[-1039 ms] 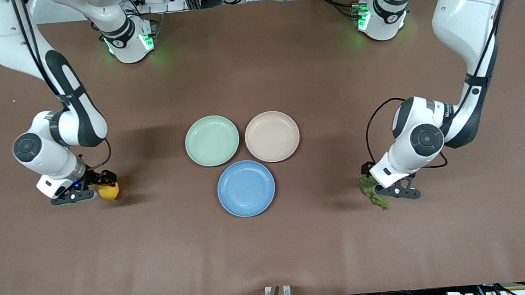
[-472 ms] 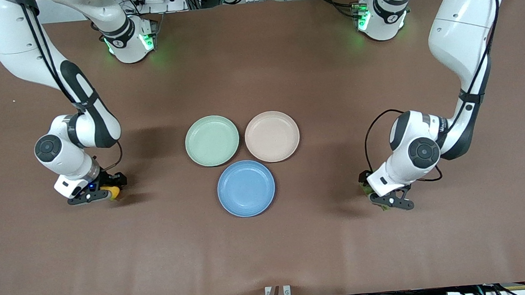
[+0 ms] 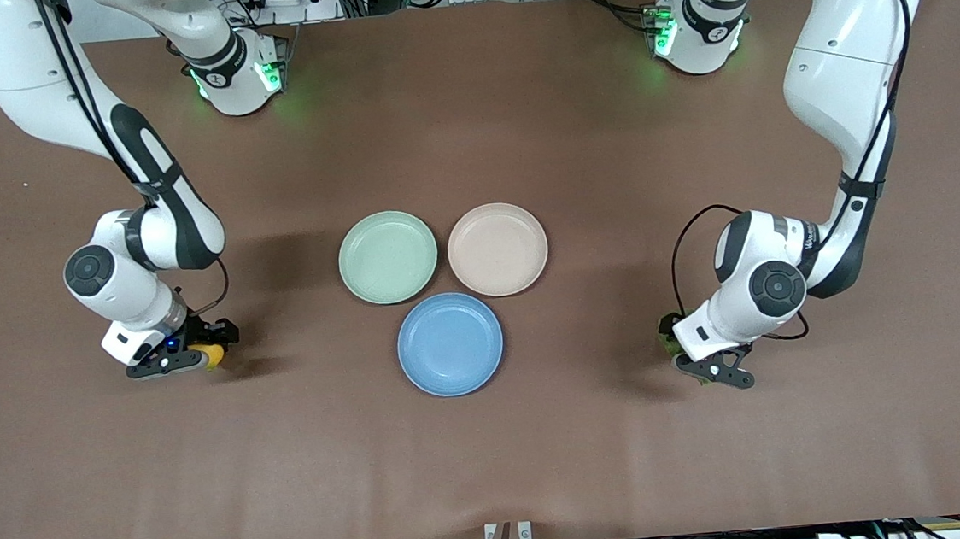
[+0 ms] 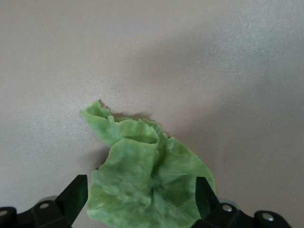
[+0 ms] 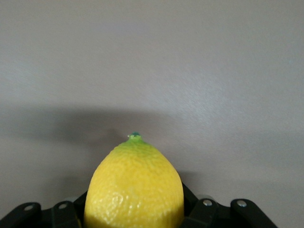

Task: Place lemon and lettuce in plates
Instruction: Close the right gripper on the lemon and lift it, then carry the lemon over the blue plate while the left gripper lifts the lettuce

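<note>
The yellow lemon rests on the table toward the right arm's end, and my right gripper is shut on it, black fingers pressed against its two sides. The green ruffled lettuce lies flat on the table toward the left arm's end. In the front view only a sliver of the lettuce shows under the hand. My left gripper is low over it and open, one finger at each side of the leaf. The blue plate and beige-pink plate sit mid-table, both bare.
A pale green plate sits beside the beige-pink one, toward the right arm's end; the blue plate is nearer the front camera than both. Both arm bases stand along the table's edge by the robots.
My right gripper has slid over the lemon and shut on it. My left gripper has come down over the lettuce, hiding most of it in the front view, and stays open.
</note>
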Controlling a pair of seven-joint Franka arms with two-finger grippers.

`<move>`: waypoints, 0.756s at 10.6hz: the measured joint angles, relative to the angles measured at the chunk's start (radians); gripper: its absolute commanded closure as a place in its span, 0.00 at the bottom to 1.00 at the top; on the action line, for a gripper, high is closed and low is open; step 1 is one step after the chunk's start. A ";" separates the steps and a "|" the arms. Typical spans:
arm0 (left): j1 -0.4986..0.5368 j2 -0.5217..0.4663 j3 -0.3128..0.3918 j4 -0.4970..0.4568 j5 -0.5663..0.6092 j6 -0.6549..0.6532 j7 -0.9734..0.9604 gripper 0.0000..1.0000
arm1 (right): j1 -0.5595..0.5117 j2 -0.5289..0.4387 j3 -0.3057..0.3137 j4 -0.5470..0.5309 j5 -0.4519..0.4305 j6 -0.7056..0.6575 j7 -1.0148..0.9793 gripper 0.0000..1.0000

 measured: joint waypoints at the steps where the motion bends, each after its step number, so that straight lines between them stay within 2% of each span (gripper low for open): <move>1: 0.000 0.006 0.000 0.000 0.000 0.000 0.000 0.00 | 0.001 -0.021 0.036 0.038 0.000 -0.069 0.062 0.83; 2: 0.000 0.015 0.000 0.000 0.000 0.000 0.002 0.00 | 0.004 -0.036 0.086 0.085 0.001 -0.122 0.147 0.83; 3: 0.000 0.022 0.000 0.001 0.000 0.000 0.007 0.60 | 0.011 -0.040 0.134 0.128 0.001 -0.149 0.228 0.83; 4: 0.000 0.026 0.000 0.002 0.000 0.000 0.012 1.00 | 0.026 -0.038 0.179 0.161 0.001 -0.160 0.311 0.83; 6: 0.002 0.023 0.001 0.014 -0.009 -0.005 0.012 1.00 | 0.081 -0.013 0.223 0.209 0.001 -0.160 0.451 0.83; 8: 0.002 0.020 0.005 0.023 -0.012 -0.007 0.012 1.00 | 0.176 0.059 0.230 0.296 0.000 -0.154 0.579 0.83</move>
